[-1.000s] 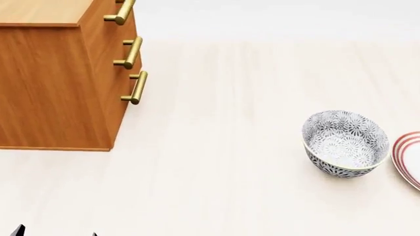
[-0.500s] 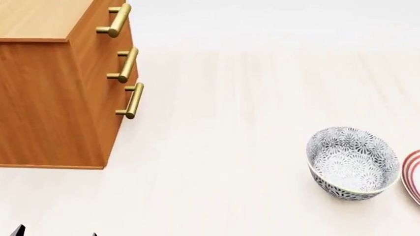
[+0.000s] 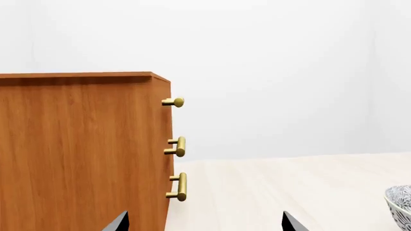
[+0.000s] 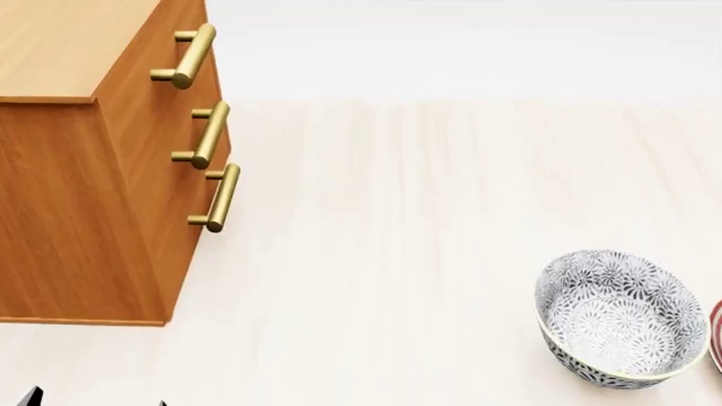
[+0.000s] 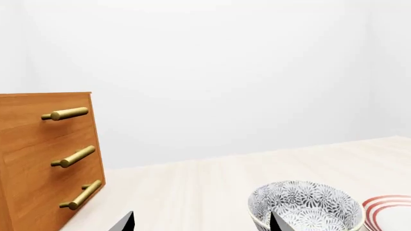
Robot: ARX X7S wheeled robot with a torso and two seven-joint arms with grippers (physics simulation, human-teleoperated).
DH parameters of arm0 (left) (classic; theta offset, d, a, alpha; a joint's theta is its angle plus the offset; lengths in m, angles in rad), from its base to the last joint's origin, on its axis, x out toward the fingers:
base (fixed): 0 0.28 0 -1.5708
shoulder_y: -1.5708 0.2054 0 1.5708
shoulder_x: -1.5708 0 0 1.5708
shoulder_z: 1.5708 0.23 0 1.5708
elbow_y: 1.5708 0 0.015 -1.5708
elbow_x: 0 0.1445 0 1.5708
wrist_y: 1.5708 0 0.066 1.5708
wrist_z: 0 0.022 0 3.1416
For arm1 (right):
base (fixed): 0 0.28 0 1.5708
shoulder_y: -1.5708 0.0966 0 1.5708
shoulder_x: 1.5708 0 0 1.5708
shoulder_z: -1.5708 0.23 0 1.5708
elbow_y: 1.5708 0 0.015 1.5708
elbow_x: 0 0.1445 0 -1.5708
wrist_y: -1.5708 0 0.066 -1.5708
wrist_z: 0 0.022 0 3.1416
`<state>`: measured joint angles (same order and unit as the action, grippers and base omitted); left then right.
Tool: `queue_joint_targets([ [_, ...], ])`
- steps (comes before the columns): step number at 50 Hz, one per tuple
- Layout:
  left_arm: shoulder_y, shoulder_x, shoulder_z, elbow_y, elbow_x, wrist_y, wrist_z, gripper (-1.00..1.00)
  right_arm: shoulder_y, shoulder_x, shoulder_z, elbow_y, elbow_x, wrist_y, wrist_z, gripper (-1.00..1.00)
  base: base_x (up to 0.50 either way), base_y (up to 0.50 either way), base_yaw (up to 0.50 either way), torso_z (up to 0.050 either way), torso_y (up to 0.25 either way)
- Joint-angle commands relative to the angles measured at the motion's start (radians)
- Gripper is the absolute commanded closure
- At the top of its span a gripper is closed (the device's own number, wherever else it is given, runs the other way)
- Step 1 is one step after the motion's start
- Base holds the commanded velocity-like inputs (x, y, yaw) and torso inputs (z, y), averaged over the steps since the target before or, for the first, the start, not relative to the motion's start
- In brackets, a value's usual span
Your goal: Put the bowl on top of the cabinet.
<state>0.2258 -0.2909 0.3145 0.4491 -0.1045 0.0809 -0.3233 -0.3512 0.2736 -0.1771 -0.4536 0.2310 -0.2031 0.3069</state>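
Left pincer [image 3: 202, 226]: only two dark fingertips show in its wrist view, set wide apart, with nothing between them. In the head view its tips peek in at the near left edge.
Right pincer [image 5: 202, 222]: also spread wide and holding nothing; only the tips are visible.
Bowl [image 4: 621, 318]: it stands upright on the surface, near the near right corner, not touched by any pincer.
Key relation: the bowl lies just ahead of the right pincer and a little to its right side, so I judge the right arm is the nearer one. The bowl is round, so no long axis matters.
Plate [image 5: 391, 209]: red-ringed, just beside the bowl, toward the right edge.
Cabinet [image 4: 79, 169]: at the far left, well apart from the bowl, and its top is bare.
Surface [image 4: 395, 237]: pale wood.
Room: plain white walls.
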Motion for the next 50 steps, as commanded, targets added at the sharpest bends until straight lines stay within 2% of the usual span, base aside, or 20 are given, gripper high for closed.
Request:
queue_joint_targets([
  [1, -0.001, -0.007, 0.005, 0.0, -0.003, 0.002, -0.007, -1.0, 0.002, 0.004, -0.005, 0.004, -0.002, -0.004, 0.004, -1.0, 0.17, 0.0, 0.0, 0.0, 0.0],
  [50, -0.014, -0.026, 0.024, -0.013, -0.014, 0.008, -0.028, -1.0, 0.001, 0.017, -0.02, 0.01, -0.005, -0.026, 0.026, -1.0, 0.17, 0.0, 0.0, 0.0, 0.0],
])
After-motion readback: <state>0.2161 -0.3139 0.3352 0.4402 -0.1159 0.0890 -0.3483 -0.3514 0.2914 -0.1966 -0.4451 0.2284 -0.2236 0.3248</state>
